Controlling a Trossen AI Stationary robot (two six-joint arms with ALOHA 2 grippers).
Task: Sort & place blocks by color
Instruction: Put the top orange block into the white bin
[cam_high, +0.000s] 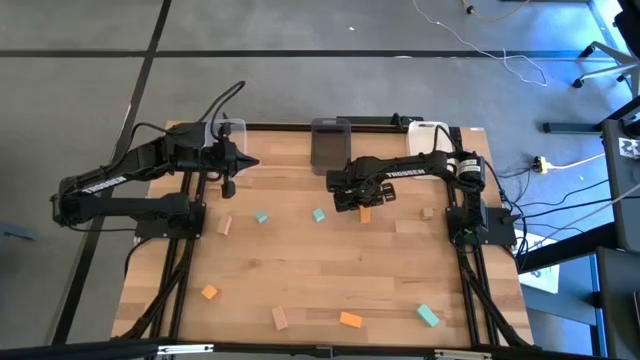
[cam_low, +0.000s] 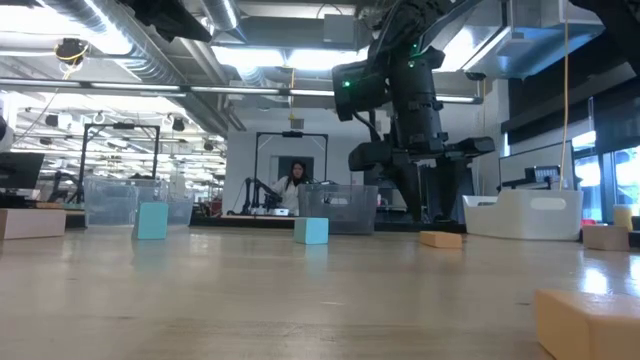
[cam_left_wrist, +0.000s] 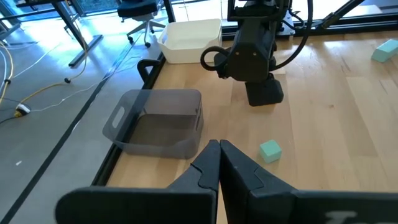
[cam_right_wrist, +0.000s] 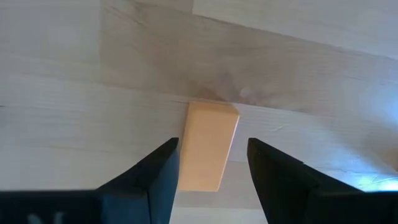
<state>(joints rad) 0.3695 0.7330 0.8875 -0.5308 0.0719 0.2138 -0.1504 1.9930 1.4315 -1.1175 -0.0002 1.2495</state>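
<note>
The right tool (cam_high: 360, 205) hangs over the middle of the desk (cam_high: 330, 275), just in front of the grey bin (cam_high: 331, 143) that sits at the far edge. Its fingers (cam_right_wrist: 158, 171) are spread, and an orange block (cam_right_wrist: 209, 146) lies flat on the wood right between them, a slim gap showing on each side, nothing pinched. In the high view that same orange block (cam_high: 365, 214) peeks out just below the tool.

There is plenty of bare wood around the grey bin's near side. A teal block (cam_high: 319, 215) lies just left of the right tool, another teal block (cam_high: 261, 216) further left, and a tan block (cam_high: 226, 225) beyond that. A small tan block (cam_high: 427, 212) sits off to the tool's right. Well away from the bin, along the near edge, lie an orange block (cam_high: 209, 292), a tan block (cam_high: 280, 318), a second orange block (cam_high: 351, 320) and a teal block (cam_high: 428, 316).

The clear bin (cam_high: 222, 131) and white bin (cam_high: 427, 136) flank the grey bin along that far edge. The left tool (cam_high: 243, 162) waits beside the clear bin, fingers (cam_left_wrist: 208, 165) pressed together, holding nothing.
</note>
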